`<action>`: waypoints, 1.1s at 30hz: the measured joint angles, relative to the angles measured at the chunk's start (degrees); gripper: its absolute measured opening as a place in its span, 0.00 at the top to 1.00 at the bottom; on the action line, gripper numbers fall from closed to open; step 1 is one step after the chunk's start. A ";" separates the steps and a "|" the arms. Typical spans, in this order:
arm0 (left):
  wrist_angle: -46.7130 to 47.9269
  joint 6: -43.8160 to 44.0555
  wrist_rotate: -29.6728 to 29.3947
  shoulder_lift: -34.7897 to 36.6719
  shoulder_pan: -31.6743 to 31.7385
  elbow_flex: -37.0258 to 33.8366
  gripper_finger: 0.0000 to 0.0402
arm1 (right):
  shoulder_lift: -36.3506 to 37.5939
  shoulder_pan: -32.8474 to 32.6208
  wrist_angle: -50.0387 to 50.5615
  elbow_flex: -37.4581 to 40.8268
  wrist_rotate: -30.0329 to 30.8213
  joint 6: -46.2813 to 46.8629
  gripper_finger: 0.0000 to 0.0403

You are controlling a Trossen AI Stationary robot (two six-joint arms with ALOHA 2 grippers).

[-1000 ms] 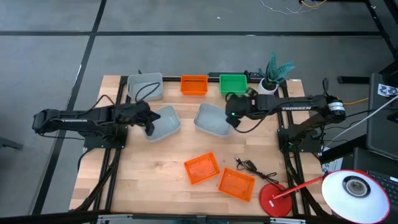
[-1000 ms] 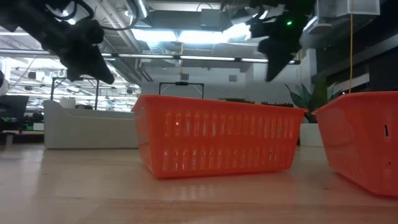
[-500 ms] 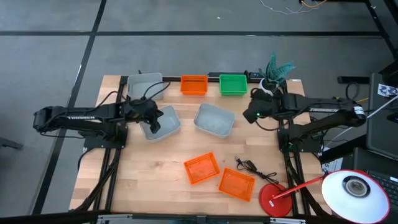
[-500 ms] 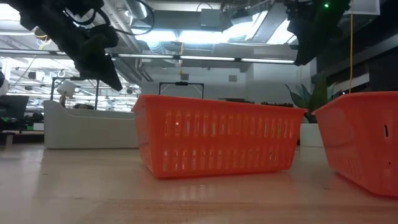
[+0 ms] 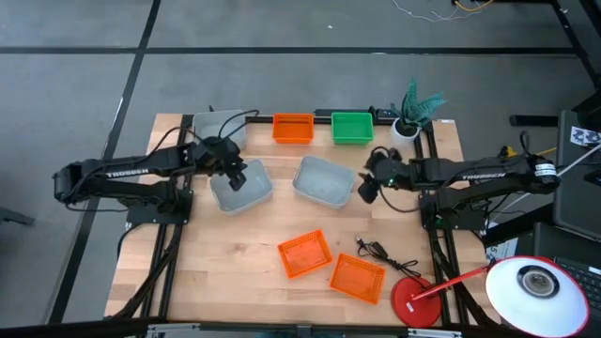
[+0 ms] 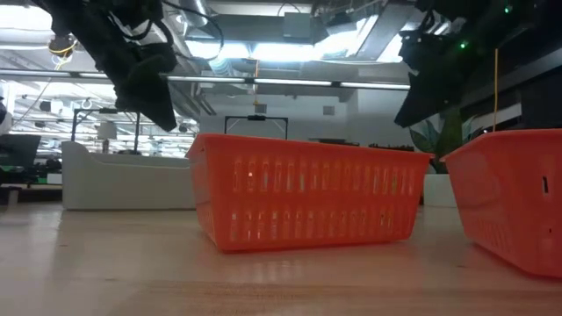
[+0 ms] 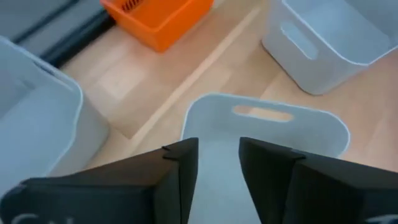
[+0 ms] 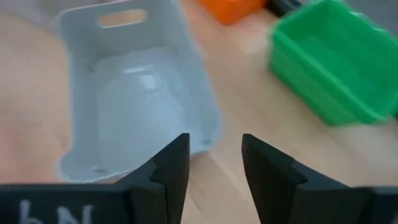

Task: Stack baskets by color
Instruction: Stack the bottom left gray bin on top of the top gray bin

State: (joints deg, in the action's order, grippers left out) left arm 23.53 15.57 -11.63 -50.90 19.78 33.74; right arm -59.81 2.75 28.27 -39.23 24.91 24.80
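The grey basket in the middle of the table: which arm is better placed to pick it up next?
Probably the right. The right gripper is open, empty and hovers just beside the middle grey basket, which fills the left part of its wrist view. The left gripper is open over another grey basket, farther off.

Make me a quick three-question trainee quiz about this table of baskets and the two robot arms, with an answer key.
1. True or false: the green basket stands at the table's far edge beside an orange basket.
2. How many orange baskets show in the overhead view? A) one B) three C) five
3. Fill in: the left gripper hangs over a ____ basket.

Key
1. True.
2. B. One sits at the far edge, and two more lie near the front.
3. Grey. Its fingers are apart and hold nothing. The right gripper, also open, hangs beside the other middle grey basket.
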 joint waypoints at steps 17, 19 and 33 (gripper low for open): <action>1.96 3.19 3.87 -9.21 4.38 0.00 0.71 | 0.01 0.21 -7.54 3.40 -4.05 -4.30 0.64; 1.95 2.80 3.86 -10.33 4.38 0.00 0.71 | 0.00 0.21 -7.51 3.40 -4.05 -4.29 0.64; -0.25 -0.74 6.01 -19.10 4.05 0.05 0.72 | 0.00 0.23 -7.35 3.40 -4.05 -4.51 0.64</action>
State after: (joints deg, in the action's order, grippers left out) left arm 23.28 14.83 -5.62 -70.00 23.83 33.79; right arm -59.81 2.98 20.92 -35.83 20.86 20.29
